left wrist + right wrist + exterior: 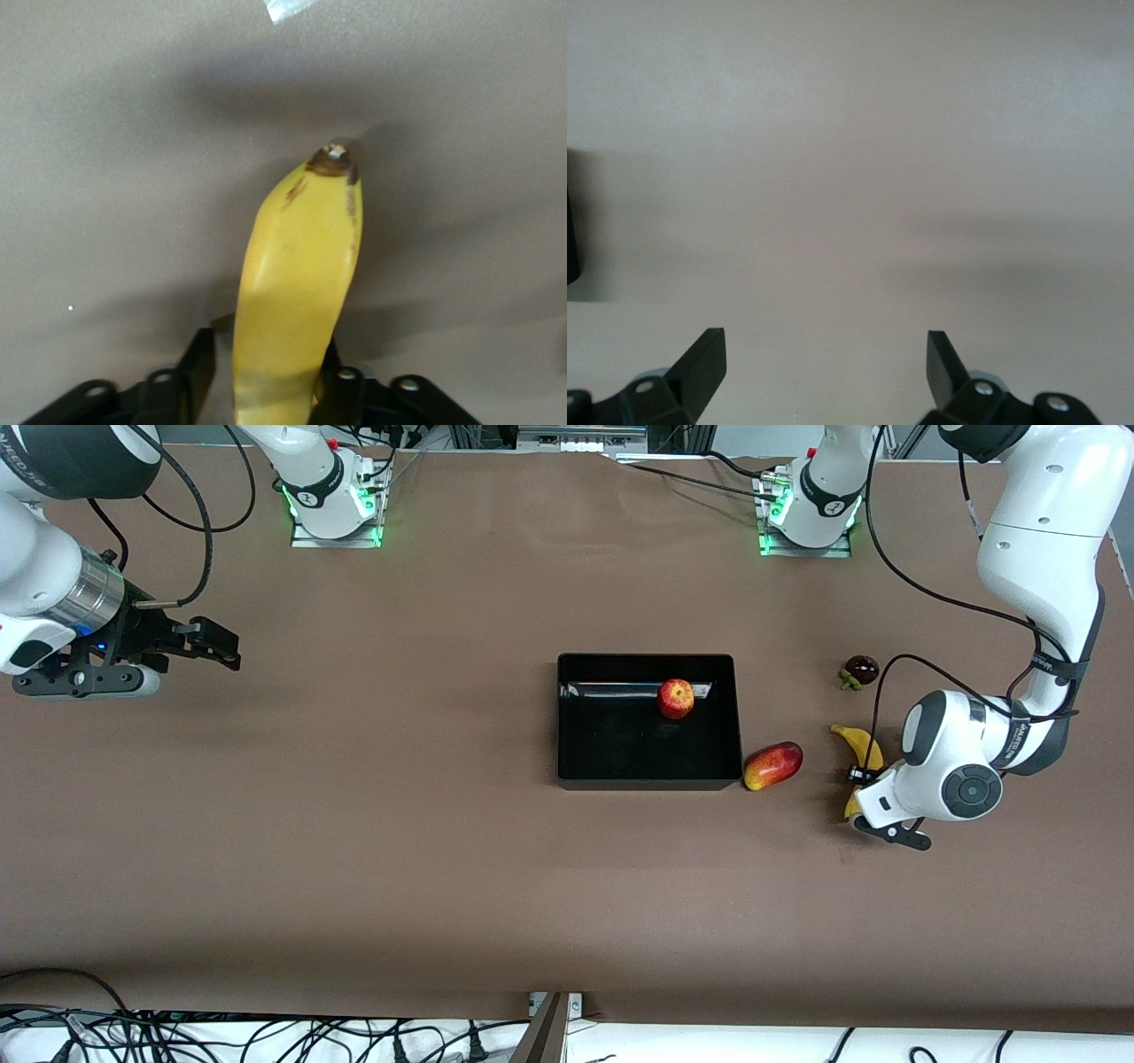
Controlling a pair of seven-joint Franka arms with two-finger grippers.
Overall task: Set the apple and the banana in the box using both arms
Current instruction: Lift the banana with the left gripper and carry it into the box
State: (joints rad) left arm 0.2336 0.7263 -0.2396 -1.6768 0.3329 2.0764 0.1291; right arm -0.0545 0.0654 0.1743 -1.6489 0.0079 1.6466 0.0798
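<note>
The red apple [676, 698] lies in the black box [620, 748], near the wall farthest from the front camera. The yellow banana [861, 746] lies on the table toward the left arm's end, beside the box. My left gripper [859, 778] is low over the banana with a finger on each side of it. In the left wrist view the banana [297, 283] runs between the fingers [199, 367]; one finger touches it and a gap shows at the other. My right gripper [226, 651] is open and empty over bare table at the right arm's end, where it waits [824, 354].
A red-and-yellow mango-like fruit [772, 765] lies against the box's corner, between the box and the banana. A small dark round fruit [860, 670] sits farther from the front camera than the banana. The table is brown.
</note>
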